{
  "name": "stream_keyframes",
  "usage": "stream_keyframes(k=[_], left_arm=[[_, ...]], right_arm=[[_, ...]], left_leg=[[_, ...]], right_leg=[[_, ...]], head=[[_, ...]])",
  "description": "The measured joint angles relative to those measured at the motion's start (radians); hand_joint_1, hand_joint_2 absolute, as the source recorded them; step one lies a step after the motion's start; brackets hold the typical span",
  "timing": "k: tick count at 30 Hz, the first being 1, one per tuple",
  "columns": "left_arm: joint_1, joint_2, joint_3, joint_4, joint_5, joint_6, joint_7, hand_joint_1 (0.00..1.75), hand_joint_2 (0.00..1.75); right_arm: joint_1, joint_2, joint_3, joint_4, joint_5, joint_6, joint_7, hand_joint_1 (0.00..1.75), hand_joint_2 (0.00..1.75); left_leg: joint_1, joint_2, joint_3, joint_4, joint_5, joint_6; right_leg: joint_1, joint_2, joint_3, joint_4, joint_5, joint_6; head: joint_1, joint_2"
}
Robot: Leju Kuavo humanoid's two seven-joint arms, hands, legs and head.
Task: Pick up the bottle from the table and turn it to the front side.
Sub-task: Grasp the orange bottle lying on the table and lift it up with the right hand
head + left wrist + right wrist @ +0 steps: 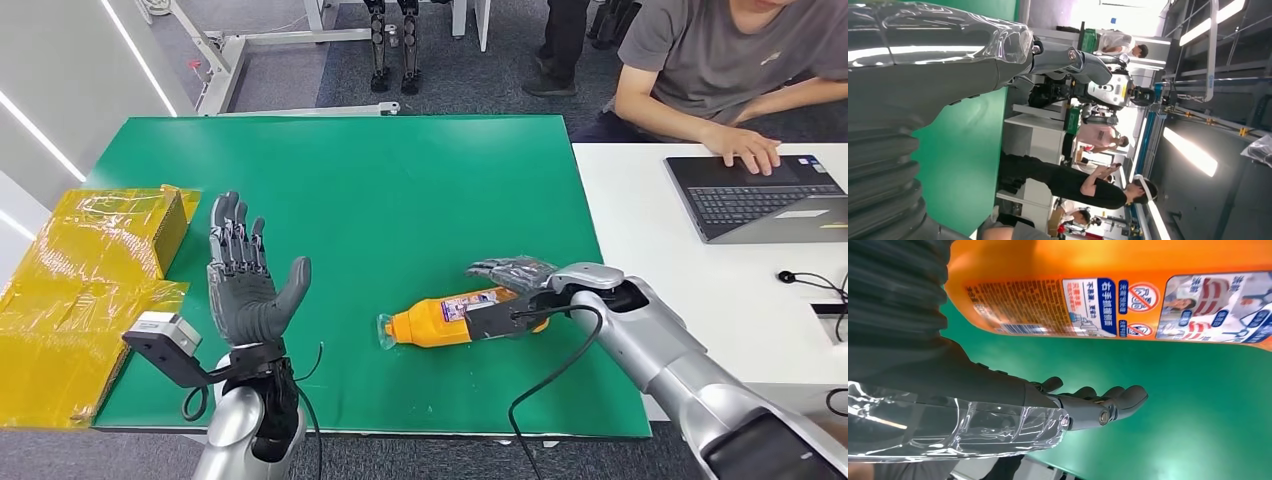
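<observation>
I see a green table mat point(380, 190) spread over the work surface, and yellow wrapped cardboard point(85, 290) lying at its left edge, partly on the mat. To the right sits a white desk point(660, 260) with an open laptop point(760, 195); a person in a grey shirt point(720, 60) leans over it, one hand point(745, 148) on the keyboard. A black cable point(812, 282) trails near the desk's right edge. Beyond the mat I make out white frame legs point(225, 55) on grey floor. In the left wrist view, a person in black point(1073, 182) stands holding something small.
</observation>
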Motion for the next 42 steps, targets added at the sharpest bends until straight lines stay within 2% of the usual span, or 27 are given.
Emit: stream_keyframes(k=[15,29,41,42], left_arm=[[-0.016,-0.003,-0.007,0.022,0.007,-0.002,0.000,0.00,1.75],[-0.040,-0.005,-0.008,0.043,0.036,0.036,0.000,0.00,1.75],[-0.039,-0.004,-0.008,0.043,0.035,0.055,0.000,0.00,1.75],[-0.039,-0.004,-0.008,0.043,0.035,0.056,0.000,0.00,1.75]], right_arm=[[-0.058,0.069,0.062,0.116,-0.048,0.025,-0.006,0.00,1.75],[-0.098,0.086,0.161,0.251,-0.092,0.097,0.037,0.00,1.75],[-0.137,0.112,0.216,0.314,-0.078,0.098,0.060,0.00,1.75],[-0.141,0.115,0.220,0.318,-0.076,0.095,0.062,0.44,1.75]], left_leg=[[0.000,0.000,0.000,0.000,0.000,0.000],[0.000,0.000,0.000,0.000,0.000,0.000],[0.000,0.000,0.002,0.000,0.000,0.000],[0.000,0.000,0.002,0.000,0.000,0.000]], right_leg=[[0.000,0.000,0.000,0.000,0.000,0.000],[0.000,0.000,0.000,0.000,0.000,0.000],[0.000,0.000,0.002,0.000,0.000,0.000],[0.000,0.000,0.002,0.000,0.000,0.000]], head=[[0.000,0.000],[0.000,0.000],[0.000,0.000],[0.000,0.000]])
